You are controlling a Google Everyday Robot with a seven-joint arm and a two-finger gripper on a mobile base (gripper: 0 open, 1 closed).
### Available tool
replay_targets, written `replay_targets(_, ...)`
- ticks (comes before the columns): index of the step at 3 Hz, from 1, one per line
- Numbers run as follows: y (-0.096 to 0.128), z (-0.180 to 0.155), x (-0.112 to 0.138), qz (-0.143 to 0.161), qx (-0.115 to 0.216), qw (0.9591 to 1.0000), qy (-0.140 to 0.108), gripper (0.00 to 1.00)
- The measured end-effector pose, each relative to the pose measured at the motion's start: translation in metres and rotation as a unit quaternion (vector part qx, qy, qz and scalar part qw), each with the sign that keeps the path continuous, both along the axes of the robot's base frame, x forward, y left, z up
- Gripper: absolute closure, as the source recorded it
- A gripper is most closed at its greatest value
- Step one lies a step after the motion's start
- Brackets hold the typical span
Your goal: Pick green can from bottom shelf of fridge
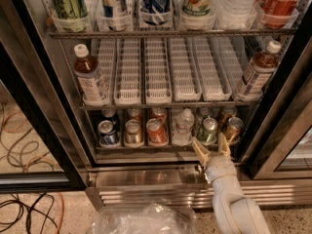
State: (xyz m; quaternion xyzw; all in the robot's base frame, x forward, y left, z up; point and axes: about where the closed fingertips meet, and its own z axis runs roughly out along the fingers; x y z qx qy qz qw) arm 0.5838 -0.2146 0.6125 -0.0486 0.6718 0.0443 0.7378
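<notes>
Where the fridge (146, 177) front stands open, the bottom shelf (146, 149) can be reached head-on. It is bounded by black frame posts on either side and by the rack of white ribbed lanes (158, 72) above.

The green can (209, 129) stands upright at the front edge of that shelf. Its long axis is vertical and its shiny silver top with pull tab faces up. Headroom over the green can is slight.

Just left of the green can stands a clear water bottle (183, 126). Just right of it is a bronze-orange can (234, 127), and further left a red can (155, 131). More cans sit in the lanes behind it.

The gripper (209, 143) sits directly in front of the green can, at the shelf lip. Its two tan fingers (200, 151) are spread apart, one toward each side of the can; it is released and grasps nothing. Contact with the can cannot be confirmed.

Below the green can runs the brushed stainless base with its slatted grille. The smooth white arm (234, 204) rises from below and to the right of the can. Crumpled clear plastic (141, 218) lies on the floor below the can, to its left.
</notes>
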Motion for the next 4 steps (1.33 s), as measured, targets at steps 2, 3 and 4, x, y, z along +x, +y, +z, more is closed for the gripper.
replay_targets(2,-0.001,-0.003,0.009,-0.002,-0.001,1.0,0.006,0.34)
replay_targets(3,0.002,-0.003,0.018,0.0,-0.002,1.0,0.007,0.32)
replay_targets(4,0.006,0.0,0.03,0.002,-0.005,1.0,0.008,0.31)
